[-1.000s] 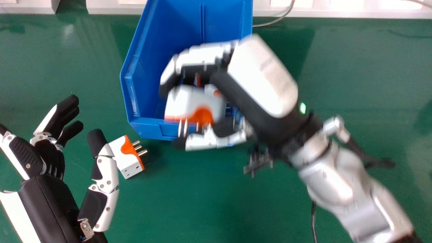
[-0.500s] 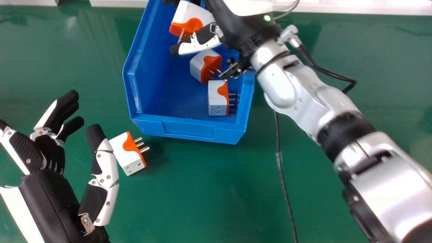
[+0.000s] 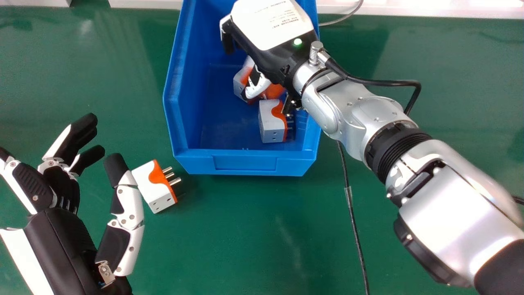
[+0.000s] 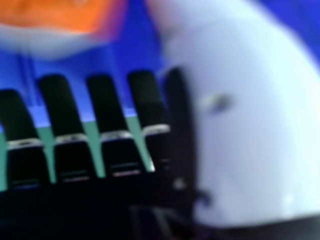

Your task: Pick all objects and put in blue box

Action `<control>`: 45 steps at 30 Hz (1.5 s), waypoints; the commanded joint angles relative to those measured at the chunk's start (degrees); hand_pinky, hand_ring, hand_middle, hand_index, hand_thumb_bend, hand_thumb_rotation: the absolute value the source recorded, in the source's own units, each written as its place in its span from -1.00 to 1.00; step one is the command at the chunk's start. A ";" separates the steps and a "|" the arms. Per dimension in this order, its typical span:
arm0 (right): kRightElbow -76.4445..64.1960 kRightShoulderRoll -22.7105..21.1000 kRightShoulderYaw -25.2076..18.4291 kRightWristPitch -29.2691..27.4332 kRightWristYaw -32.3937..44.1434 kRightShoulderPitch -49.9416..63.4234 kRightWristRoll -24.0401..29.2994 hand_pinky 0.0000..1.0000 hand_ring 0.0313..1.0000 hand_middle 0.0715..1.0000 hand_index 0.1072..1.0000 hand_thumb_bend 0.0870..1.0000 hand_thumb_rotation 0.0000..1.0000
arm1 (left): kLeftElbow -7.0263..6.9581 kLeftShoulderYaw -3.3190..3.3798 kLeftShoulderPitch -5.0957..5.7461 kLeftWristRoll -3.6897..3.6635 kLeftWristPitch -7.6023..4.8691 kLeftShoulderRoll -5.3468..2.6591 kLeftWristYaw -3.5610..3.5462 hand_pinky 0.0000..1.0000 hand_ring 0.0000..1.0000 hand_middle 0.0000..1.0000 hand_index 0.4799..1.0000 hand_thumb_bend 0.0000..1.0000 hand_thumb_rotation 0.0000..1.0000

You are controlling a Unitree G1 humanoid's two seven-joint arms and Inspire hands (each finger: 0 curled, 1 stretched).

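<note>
In the head view, my right hand [image 3: 272, 24] is inside the blue box [image 3: 245, 162], palm down and open; its thumb lies over white-and-orange plug adapters. One adapter [image 3: 271, 123] rests on the box floor below the hand, and another [image 3: 238, 84] is partly covered by the thumb. A blurred orange part shows under the palm. The right hand view has my right hand [image 4: 102, 110] with straight fingers and an adapter [image 4: 60, 17] apart from them. My left hand [image 3: 127, 205] stands open at the left, its thumb beside an adapter [image 3: 154, 186] on the table.
A black cable [image 3: 354, 221] runs over the green table [image 3: 245, 237] below the right forearm. Pale panels [image 3: 409, 7] line the table's far edge, with a thin cable near the box's back right.
My right hand came back lower and to the right in the box, and the adapter it carried is out of its grasp. The box shifted slightly right. My left hand stayed still.
</note>
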 commanded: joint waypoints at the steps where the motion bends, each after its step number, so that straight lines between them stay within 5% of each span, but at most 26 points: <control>1: -0.82 -0.11 0.74 0.69 -0.73 -3.33 -0.21 0.91 1.00 1.00 1.00 1.00 -0.33 | -0.23 -0.19 -1.44 -0.25 -1.45 -3.38 0.09 0.36 0.49 0.48 0.00 -0.53 -1.00; 9: -1.93 -0.06 0.47 0.30 -5.77 -3.35 1.58 1.00 1.00 1.00 1.00 1.00 0.01 | -0.28 -0.58 -0.77 -0.91 -1.79 -3.33 -0.54 0.38 0.51 0.49 0.01 -0.52 -1.00; 18: -4.55 -1.31 -2.04 -0.97 -7.94 -4.91 4.04 1.00 1.00 1.00 1.00 1.00 0.40 | -0.68 -0.80 0.44 0.67 -1.49 -4.11 0.32 0.37 0.49 0.48 0.00 -0.52 -1.00; 24: -9.88 -3.55 -5.43 -0.20 -6.19 -4.79 6.84 1.00 1.00 1.00 1.00 1.00 0.56 | -1.23 -1.15 1.54 0.45 -1.66 -3.97 0.17 0.40 0.51 0.49 0.03 -0.52 -1.00; 28: -20.90 -6.51 -8.07 1.40 -1.96 -1.53 8.73 1.00 1.00 1.00 1.00 1.00 0.58 | -1.32 -1.39 1.75 -0.39 -2.03 -3.79 -0.15 0.41 0.52 0.50 0.04 -0.52 -1.00; 34: -49.80 -11.52 -12.55 6.90 6.06 9.51 9.39 1.00 1.00 1.00 1.00 1.00 0.64 | -1.62 -1.52 2.14 -0.71 -2.16 -3.55 -0.51 0.44 0.54 0.50 0.04 -0.52 -1.00; 37: -63.82 -13.15 -14.19 8.80 9.65 15.61 8.93 1.00 1.00 1.00 1.00 1.00 0.66 | -1.52 -0.77 2.00 -0.22 -2.59 -4.10 0.41 0.39 0.50 0.47 -0.02 -0.49 -1.00; 41: -79.82 -15.08 -16.13 8.08 14.20 24.15 9.95 1.00 1.00 1.00 1.00 1.00 0.66 | -1.72 0.24 2.30 0.40 -2.34 -3.70 0.69 0.38 0.49 0.48 0.02 -0.50 -1.00; 45: -93.15 -16.03 -17.68 7.72 21.63 33.07 15.06 1.00 1.00 1.00 1.00 1.00 0.56 | -2.41 1.11 2.36 -0.16 -2.03 -4.17 1.12 0.36 0.48 0.47 0.01 -0.49 -1.00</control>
